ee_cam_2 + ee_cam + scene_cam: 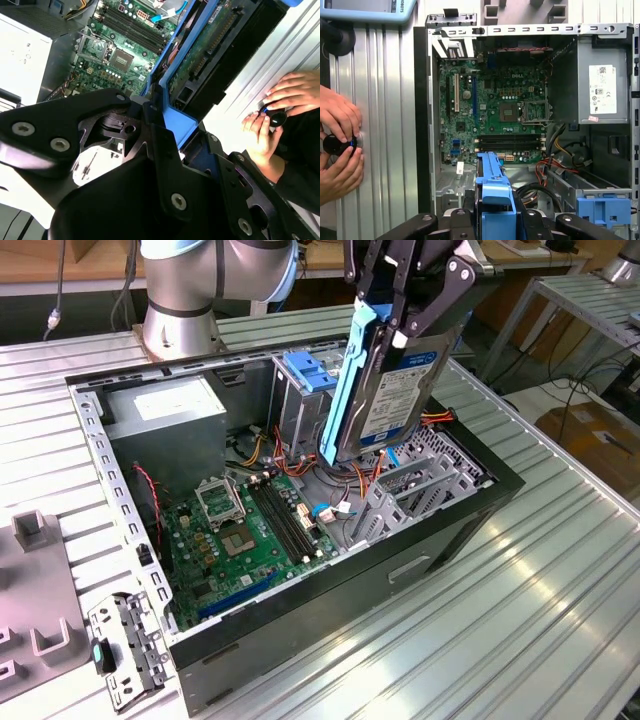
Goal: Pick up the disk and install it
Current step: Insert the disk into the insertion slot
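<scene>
In the exterior view my gripper (405,320) is around the top end of the disk (400,385). The disk hangs on edge, its white-and-blue label facing the exterior view's right and a blue carrier rail (345,380) along its side. Its lower end sits just above the open computer case (330,590), over the perforated metal bay (425,475) on the exterior view's right side of the case. The second wrist view shows the disk's green circuit-board underside (210,47) and blue rail past the black fingers (150,150). In the first wrist view the blue rail (495,187) points down into the case.
Inside the case lie a green motherboard (245,530), a grey power-supply box (165,410) and a tall metal cage with a blue latch (305,370), with loose cables around them. A person's hands (340,145) hold a black knob on the ribbed table beside the case. Grey fixtures (35,580) sit at the exterior view's left.
</scene>
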{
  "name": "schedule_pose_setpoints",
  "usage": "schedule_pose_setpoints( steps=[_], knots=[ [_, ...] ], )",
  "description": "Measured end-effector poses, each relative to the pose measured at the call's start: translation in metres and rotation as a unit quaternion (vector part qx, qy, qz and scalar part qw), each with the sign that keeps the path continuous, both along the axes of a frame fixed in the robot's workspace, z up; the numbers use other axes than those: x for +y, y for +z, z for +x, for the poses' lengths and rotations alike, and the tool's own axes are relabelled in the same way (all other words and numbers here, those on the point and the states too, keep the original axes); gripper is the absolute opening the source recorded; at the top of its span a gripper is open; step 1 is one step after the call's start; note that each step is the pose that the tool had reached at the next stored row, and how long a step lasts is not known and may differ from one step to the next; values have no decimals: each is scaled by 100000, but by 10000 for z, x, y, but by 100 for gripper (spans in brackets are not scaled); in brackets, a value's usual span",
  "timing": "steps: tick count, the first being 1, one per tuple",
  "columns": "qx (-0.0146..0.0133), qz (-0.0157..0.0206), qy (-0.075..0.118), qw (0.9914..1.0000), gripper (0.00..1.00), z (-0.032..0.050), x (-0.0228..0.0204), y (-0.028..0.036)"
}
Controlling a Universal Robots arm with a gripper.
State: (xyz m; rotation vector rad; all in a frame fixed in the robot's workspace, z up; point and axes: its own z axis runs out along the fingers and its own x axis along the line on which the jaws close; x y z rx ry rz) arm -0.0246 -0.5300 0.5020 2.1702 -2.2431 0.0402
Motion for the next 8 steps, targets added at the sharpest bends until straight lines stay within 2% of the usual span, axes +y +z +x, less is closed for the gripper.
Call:
schedule_pose_setpoints(
  steps=[5, 8],
  knots=[
    [-1, 0, 3, 100000, 37, 6, 0, 0],
    [-2, 2, 3, 100000, 37, 40, 0, 0]
  ],
)
